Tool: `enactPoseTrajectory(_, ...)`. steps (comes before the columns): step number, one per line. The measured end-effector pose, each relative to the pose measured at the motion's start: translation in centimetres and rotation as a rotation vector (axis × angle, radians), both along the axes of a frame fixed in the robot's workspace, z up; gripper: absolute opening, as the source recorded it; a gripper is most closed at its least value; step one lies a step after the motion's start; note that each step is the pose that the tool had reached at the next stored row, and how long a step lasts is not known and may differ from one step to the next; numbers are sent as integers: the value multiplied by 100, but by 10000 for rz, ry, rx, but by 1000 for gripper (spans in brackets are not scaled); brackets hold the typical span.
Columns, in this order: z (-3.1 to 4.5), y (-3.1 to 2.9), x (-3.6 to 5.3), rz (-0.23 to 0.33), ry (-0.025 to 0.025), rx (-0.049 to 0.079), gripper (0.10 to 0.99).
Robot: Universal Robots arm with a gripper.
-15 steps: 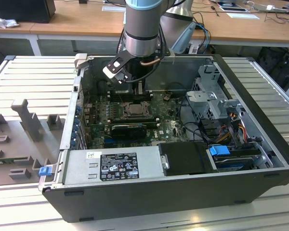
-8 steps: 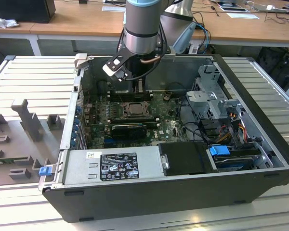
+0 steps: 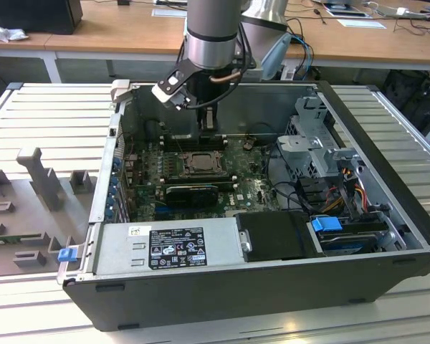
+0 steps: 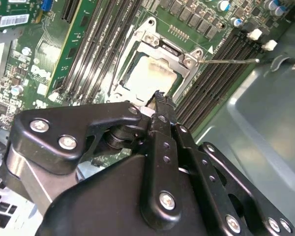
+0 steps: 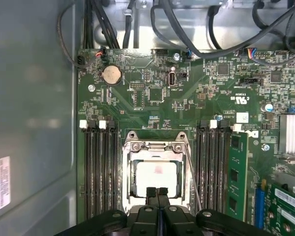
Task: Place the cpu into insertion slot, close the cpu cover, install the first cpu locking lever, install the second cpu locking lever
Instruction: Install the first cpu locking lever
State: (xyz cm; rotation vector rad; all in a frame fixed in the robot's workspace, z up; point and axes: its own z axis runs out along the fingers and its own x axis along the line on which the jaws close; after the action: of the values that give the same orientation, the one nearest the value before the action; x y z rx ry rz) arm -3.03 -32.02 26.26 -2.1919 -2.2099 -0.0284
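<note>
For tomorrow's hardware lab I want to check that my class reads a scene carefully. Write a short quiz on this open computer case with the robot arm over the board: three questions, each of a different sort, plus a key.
1. True or false: the pale silvery square cpu lies inside the dark-framed square insertion slot.
2. Choose one. The fingertips of the black gripper are: A spread wide apart; B closed together; C clamped on a blue cable.
3. Fill in: the circuit board around the slot is coloured ____.

Key: 1 true; 2 B; 3 green.
</note>
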Motion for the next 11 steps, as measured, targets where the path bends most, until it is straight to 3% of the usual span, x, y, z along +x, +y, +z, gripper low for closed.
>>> enactPoseTrajectory(5, 117, 0, 0, 0, 0, -1, 106)
enactPoseTrajectory(11, 132, 0, 0, 212, 0, 0, 106)
